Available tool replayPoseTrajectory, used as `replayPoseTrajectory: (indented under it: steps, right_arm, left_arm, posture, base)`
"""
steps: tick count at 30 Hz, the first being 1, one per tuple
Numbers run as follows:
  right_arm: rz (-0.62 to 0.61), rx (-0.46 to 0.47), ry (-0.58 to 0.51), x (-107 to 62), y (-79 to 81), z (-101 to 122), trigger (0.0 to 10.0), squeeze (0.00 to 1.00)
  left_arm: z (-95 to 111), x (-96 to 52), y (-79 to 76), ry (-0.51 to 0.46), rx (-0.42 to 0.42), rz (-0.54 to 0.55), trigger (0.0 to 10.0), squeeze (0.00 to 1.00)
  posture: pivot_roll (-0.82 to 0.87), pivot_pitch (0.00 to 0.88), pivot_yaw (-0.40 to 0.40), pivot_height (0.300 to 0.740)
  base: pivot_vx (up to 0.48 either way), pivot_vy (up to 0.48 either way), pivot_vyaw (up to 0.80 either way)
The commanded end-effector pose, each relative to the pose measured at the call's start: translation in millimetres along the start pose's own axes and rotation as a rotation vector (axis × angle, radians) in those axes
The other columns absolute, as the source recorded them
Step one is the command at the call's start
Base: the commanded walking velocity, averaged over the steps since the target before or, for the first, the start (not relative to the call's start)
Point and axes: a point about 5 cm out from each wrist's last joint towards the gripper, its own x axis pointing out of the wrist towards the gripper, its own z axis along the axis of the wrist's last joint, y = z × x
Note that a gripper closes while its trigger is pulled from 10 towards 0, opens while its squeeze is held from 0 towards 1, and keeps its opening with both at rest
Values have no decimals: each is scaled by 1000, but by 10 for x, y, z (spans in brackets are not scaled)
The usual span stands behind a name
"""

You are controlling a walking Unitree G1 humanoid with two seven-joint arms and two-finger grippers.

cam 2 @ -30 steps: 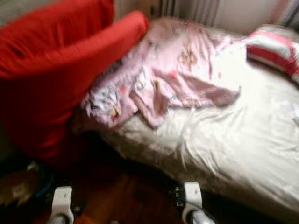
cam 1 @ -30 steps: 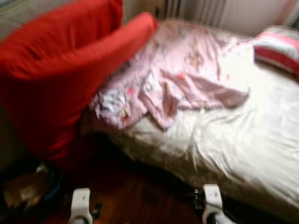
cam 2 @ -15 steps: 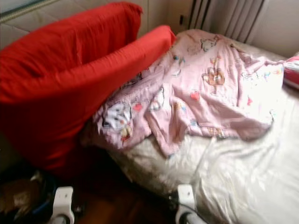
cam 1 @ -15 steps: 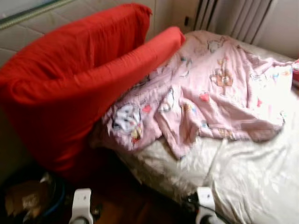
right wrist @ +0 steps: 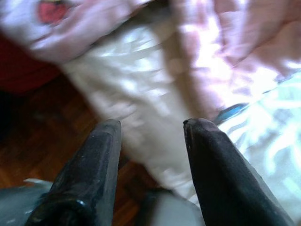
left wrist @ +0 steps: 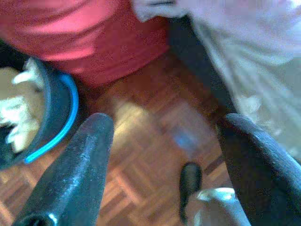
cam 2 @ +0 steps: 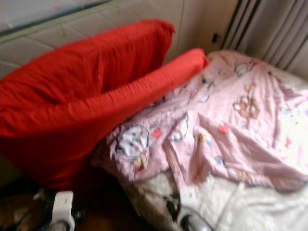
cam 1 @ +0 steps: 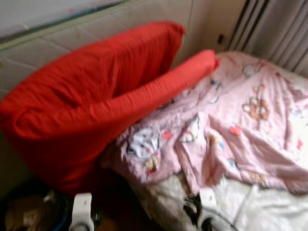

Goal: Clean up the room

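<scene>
A big red pillow (cam 1: 86, 106) stands at the head of the bed (cam 2: 250, 211), leaning against the pale padded headboard (cam 1: 57, 48), with its lower corner hanging toward the floor. Just beside it, a pink blanket (cam 1: 240, 125) with small cartoon prints lies crumpled over the white sheet, and one bunched corner of it touches the pillow and hangs over the edge of the mattress. On the wooden floor (left wrist: 141, 136) near the pillow there is a dark basket with a blue rim (left wrist: 56, 113), and something pale is inside it.

The blanket looks light, thin and very soft, so it will probably fold and drag when it is lifted; a good place to take hold seems to be the bunched corner at the mattress edge, where the cloth is thick enough to pinch. The pillow is bulky and soft, and it may slip out of a narrow pinch; a corner or a seam would likely be safer.

The left end effector (left wrist: 164, 155) hangs over the floor between the basket and the bed, with its fingers spread wide and nothing between them. The right end effector (right wrist: 150, 141) is near the bed edge, over the sheet and the blanket, with its fingers moderately apart, and it holds and touches nothing.
</scene>
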Motion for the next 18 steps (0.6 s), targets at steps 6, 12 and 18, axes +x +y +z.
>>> replayPoseTrajectory:
  steps: [6,12,18]
  right_arm:
    - [-125,39,-80,-59,-256,93,10000,0]
    - [-157,68,-184,3,-200,383,10000,0]
    - [-151,62,-200,38,-120,465,10000,0]
  left_arm:
    - [182,31,-3,-98,-20,-19,10000,0]
    - [451,55,-12,-238,-36,-32,10000,0]
    - [568,54,-34,-304,-41,-40,10000,0]
  posture:
    - [112,129,-44,740]
    - [109,124,-42,740]
    - [108,122,-40,740]
  base:
    - [0,0,0]
    - [0,0,0]
    - [0,0,0]
